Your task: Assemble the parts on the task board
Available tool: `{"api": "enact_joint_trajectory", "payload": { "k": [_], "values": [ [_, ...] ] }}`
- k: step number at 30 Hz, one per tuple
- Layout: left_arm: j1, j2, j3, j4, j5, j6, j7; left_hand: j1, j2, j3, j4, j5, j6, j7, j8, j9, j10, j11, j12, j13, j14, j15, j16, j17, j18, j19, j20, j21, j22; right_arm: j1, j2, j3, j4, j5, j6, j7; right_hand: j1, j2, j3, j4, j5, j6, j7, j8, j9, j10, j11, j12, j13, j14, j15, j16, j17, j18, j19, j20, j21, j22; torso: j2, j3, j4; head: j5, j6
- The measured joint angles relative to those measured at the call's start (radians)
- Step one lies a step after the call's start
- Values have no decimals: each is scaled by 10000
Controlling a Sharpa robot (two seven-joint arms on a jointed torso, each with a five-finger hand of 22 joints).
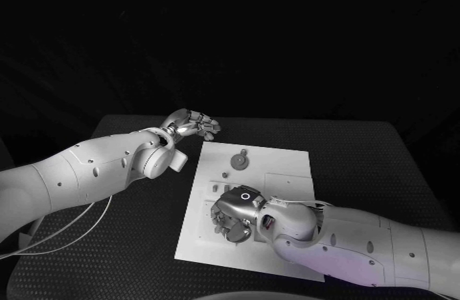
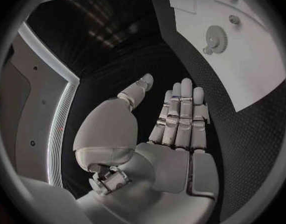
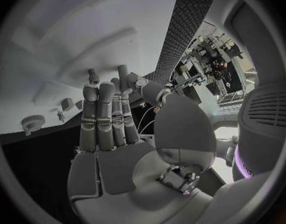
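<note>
A gear (image 1: 240,160) is seated on the task board (image 1: 288,173), beyond the right hand (image 1: 234,213), whose grip cannot be told. The left hand (image 1: 192,124) is held empty, fingers apart; assembly seems unfinished.

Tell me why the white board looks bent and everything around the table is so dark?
In the left wrist view the fisheye lens curves the task board edges, and the gear on it stays sharp. In the head view the task board has straight edges and the room behind the table is black. In the right wrist view the right hand is evenly lit.
</note>
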Motion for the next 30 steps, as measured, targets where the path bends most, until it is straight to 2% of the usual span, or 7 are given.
{"api": "enact_joint_trajectory", "payload": {
  "k": [7, 21, 23, 26, 30],
  "values": [
    [0, 13, -3, 2, 0, 9, -12, 0, 0, -26, 26, 0, 0, 0, 0, 0, 0, 0, 0, 1, 0, 0, 0, 0, 0, 0, 0, 0, -1, 50, 121, -157, -29, -51, 43, -16, 0, -1, -3, -2, 0, 17, -25, -17, 2, -2, 1, 0, 19, -9, 12, -1, 0, -65, -52, -18, 3, 3, 2, -7, 10, -5, -13],
    [0, 3, -3, 7, 1, 14, -29, 0, 0, -26, 26, 0, 0, 0, 0, -8, 0, -1, 0, -8, 0, 0, 0, 19, 1, 0, 0, 0, 7, 67, 198, -195, -68, -113, 43, -65, -70, 67, -54, -58, 72, 7, -32, 5, -16, -2, 1, 8, 38, -47, 4, 0, -77, -81, -77, -9, 51, 0, 2, -9, 8, -9, -30],
    [0, -2, -3, 6, 1, 14, -31, 0, 0, -26, 26, 0, -4, -4, 0, -8, 0, 0, 0, -8, 0, 0, 0, 20, 0, 0, 0, 0, 7, 63, 188, -201, -72, -77, 12, -65, -71, 67, -28, -85, 156, -36, 7, 2, -23, -75, 73, -39, 38, -105, 60, -1, -126, -84, -150, -13, 54, 0, 3, -7, 3, -10, -29],
    [0, -7, -3, 6, 1, 14, -33, 0, 0, -26, 26, 0, -68, -4, 0, -8, 0, 0, 0, -8, 0, 0, 0, 31, 1, -1, 0, 0, 6, 53, 161, -211, -74, 30, -46, -53, -219, -98, -46, -100, 445, -207, 128, -156, -77, -297, 147, -157, 12, -247, 125, 1, -233, -87, -260, 34, 52, -7, 2, -4, -2, -16, -21],
    [0, -15, 0, 4, 1, 14, -36, 0, 0, -26, 26, 0, -73, 1, 0, -20, 0, 0, 0, -20, 0, 0, 0, 46, 0, 0, 0, 0, 18, 25, 111, -241, -75, 215, -121, -2, -263, -575, -351, -120, 737, -794, 339, -505, -233, -907, 357, -459, -75, -580, 286, -55, -444, -48, -540, 177, -39, 16, 2, 3, -4, -17, -17]
  ]
}}
